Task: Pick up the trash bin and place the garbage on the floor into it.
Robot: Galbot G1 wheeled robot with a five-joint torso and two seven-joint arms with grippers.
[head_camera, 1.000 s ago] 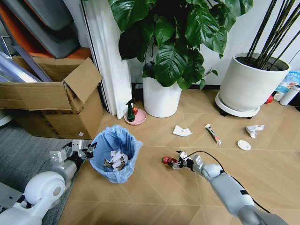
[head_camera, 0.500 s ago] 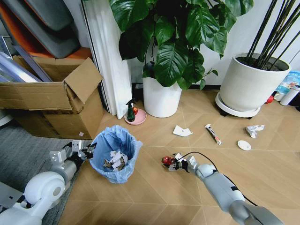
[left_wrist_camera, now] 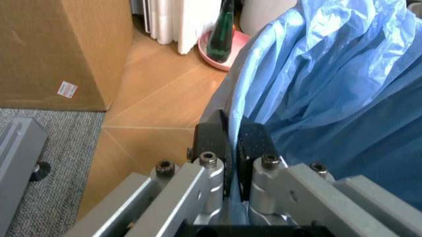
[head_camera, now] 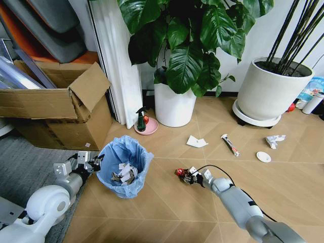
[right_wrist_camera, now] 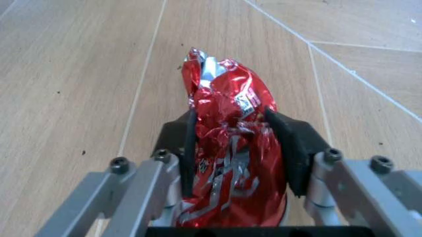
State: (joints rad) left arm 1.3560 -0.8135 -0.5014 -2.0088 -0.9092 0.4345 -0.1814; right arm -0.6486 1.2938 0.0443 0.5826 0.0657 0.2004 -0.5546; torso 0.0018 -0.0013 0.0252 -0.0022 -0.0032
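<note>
On the wood floor (head_camera: 167,212), the right gripper (head_camera: 185,175) pinches a red wrapper (right_wrist_camera: 228,143) at three o'clock from the blue-lined trash bin (head_camera: 124,167), whose rim the left gripper (left_wrist_camera: 231,148) clamps; next, probably, carrying it over the opening.

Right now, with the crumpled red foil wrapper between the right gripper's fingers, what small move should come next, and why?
Probably lift the right gripper slightly: its pads already squeeze the crumpled red foil wrapper, which sits low over the tan wood floor, apart from the blue-lined trash bin whose rim the left gripper pinches.
</note>
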